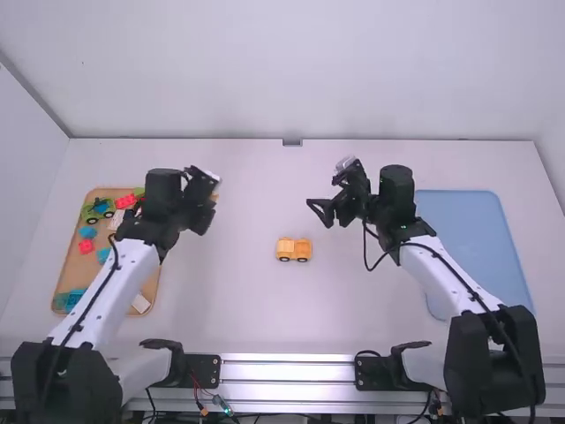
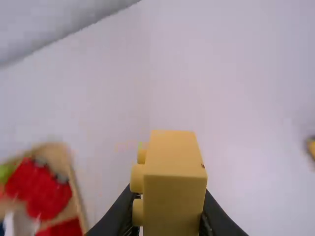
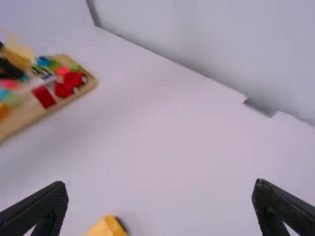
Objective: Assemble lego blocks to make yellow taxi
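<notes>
Over the table's left part, my left gripper point(image 1: 210, 200) is shut on a yellow block point(image 1: 214, 196). In the left wrist view this studded yellow block point(image 2: 173, 196) sits between the fingertips of the left gripper point(image 2: 170, 216). A yellow vehicle piece with dark wheels point(image 1: 294, 249) rests upright on the table near the middle, and its blurred corner point(image 3: 106, 227) appears low in the right wrist view. My right gripper point(image 1: 319, 212) hangs beyond and right of that piece. Nothing is between the widely parted fingers of the right gripper point(image 3: 160, 206).
At the left lies a wooden tray point(image 1: 72, 252), partly under the left arm, with several loose bricks and small vehicles, including a green one point(image 1: 98, 209) and red bricks point(image 3: 70, 84). A blue mat point(image 1: 468, 234) lies at the right, beside and partly beneath the right arm.
</notes>
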Robot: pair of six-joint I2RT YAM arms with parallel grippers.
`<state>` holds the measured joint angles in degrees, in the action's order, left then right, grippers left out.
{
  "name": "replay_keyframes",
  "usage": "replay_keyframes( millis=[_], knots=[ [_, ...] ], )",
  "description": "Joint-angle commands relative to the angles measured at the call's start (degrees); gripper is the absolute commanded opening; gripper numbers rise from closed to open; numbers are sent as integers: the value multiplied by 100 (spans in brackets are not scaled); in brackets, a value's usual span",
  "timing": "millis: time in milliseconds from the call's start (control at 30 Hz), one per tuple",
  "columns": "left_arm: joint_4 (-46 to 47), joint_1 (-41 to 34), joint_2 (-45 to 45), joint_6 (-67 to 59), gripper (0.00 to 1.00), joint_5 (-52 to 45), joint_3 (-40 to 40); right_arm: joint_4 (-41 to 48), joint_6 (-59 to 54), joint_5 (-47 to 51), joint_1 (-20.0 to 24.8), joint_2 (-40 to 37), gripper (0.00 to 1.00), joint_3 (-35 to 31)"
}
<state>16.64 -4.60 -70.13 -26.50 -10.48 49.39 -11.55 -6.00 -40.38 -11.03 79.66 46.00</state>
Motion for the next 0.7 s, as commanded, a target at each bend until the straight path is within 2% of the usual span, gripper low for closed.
replay_keyframes(
  millis=[0,133,200,400,667],
  knots=[
    [-129,-424,11,-1443,2,-546,-160,35,887,-1169,140,81,99,299],
    [-664,-966,-116,-2120,2,-511,-302,-17,905,-1897,278,321,100,321],
    [-955,-1248,-192,-2245,1,-498,-343,-13,984,-1982,284,446,94,321],
    [-1617,-1982,-238,-2304,2,-4,-372,-302,1224,-2188,70,1034,93,319],
    [-1978,-2168,-664,-2210,1,-214,-365,-831,1519,-2389,-278,1362,84,321]
  ],
)
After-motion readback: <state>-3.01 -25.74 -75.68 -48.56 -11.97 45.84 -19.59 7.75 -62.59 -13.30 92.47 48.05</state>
